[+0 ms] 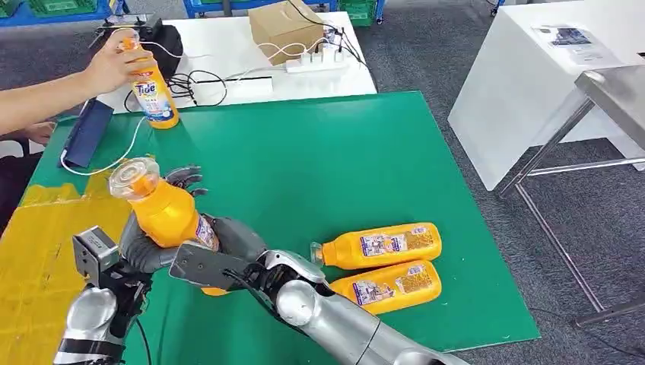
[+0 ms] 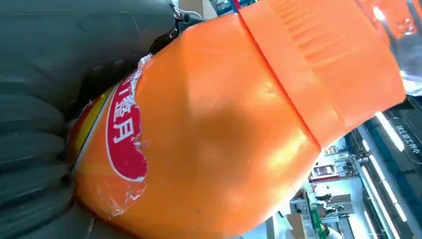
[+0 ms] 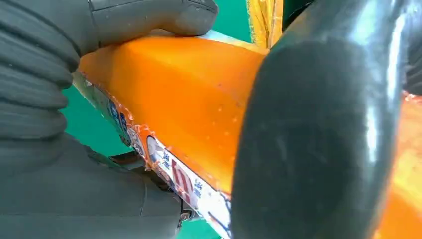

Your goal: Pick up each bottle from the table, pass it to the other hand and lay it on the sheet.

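- Two white tables stand beyond the green sheet (image 1: 319,160): one (image 1: 228,46) along its far edge, another (image 1: 532,84) off past its far right corner, with a metal-framed stand (image 1: 601,99) near the sheet's right edge.
- Yellow tape or sheeting (image 1: 38,251) covers the surface beside the sheet's left edge.
- On the far white table sit a cardboard box (image 1: 285,26), a white power strip (image 1: 316,62) with plugs and cables, and a dark device (image 1: 163,42); a dark flat case (image 1: 87,131) lies at the sheet's far left corner, a white cable trailing from it.
- One orange Tide bottle (image 1: 163,209) is held up over the sheet's near left part, clear cap (image 1: 135,176) pointing up and away. Both robot hands clasp it: the left hand (image 1: 137,243) from the left, the right hand (image 1: 228,251) around its lower body. The right hand hides part of the bottle; its base shows below.
- The wrist views show grey fingers (image 3: 149,17) pressed onto the orange body and a torn label (image 2: 122,134); the print is too partial to read.
- Two more orange bottles lie side by side near the sheet's near right corner, one (image 1: 380,245) just beyond the other (image 1: 388,287), caps pointing left.
- A person's hand (image 1: 110,65) grips another Tide bottle (image 1: 154,90) standing upright at the sheet's far left edge.
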Available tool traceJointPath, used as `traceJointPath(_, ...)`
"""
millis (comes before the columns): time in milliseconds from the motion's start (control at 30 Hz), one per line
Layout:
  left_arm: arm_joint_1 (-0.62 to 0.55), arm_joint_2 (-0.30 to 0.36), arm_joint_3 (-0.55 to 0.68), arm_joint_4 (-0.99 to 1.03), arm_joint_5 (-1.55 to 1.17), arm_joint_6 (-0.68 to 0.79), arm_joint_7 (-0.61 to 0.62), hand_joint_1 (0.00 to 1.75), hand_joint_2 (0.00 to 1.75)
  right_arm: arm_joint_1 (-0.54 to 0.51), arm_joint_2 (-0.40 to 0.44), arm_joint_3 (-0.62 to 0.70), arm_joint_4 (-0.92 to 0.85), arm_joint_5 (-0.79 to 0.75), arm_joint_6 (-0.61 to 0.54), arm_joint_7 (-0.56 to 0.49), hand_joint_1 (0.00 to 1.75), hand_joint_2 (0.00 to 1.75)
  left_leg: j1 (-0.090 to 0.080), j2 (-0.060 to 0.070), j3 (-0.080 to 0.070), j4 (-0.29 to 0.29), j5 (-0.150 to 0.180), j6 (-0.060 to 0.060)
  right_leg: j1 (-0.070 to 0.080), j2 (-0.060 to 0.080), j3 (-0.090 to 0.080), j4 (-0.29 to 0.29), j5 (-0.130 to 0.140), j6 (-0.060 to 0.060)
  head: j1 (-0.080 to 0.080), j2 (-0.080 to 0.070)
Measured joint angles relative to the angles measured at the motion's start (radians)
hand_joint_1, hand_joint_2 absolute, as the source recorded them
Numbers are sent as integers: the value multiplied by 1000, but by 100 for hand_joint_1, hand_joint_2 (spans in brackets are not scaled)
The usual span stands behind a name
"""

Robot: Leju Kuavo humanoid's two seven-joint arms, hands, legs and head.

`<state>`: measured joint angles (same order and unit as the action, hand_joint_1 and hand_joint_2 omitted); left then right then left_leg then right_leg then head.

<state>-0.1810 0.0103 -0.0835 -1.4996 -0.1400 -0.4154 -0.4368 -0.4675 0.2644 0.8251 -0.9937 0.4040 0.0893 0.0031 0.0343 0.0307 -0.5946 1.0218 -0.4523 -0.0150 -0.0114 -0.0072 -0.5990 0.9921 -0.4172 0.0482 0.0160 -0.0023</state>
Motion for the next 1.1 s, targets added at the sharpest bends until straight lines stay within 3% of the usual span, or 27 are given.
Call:
traceJointPath(700, -1, 0, -6, 5, -9, -5, -26, 175, 175, 4, -20, -5, 10, -16, -42, -1, 175, 175, 0, 0, 0, 0, 0, 0, 0, 0, 0, 0, 0, 0, 0, 0)
traceJointPath(733, 0, 0, -7, 5, -13, -4, -29, 175, 175, 8, -26, -13, 4, -16, -53, -1, 148, 175, 0, 0, 0, 0, 0, 0, 0, 0, 0, 0, 0, 0, 0, 0)
traceJointPath(767, 2, 0, -8, 5, -24, 1, -35, 175, 175, 17, -35, -23, -10, -14, -61, -1, 0, 175, 0, -1, 0, 0, 0, 0, 0, -1, 0, 0, 0, 0, 0, 0)
traceJointPath(967, 52, 1, -10, -53, -257, 184, -97, 175, 175, 122, -124, -143, -181, 37, -90, 3, 0, 175, -1, -2, -1, 0, 0, 0, -1, -3, 0, -1, 0, 0, 0, 0)
traceJointPath(1100, 102, 16, -2, -94, -654, 535, -100, 175, 175, 226, -215, -261, -363, 159, -117, -26, 0, 175, -1, -3, -2, 0, 0, 0, -1, -3, 0, -1, 0, 0, 0, 0)
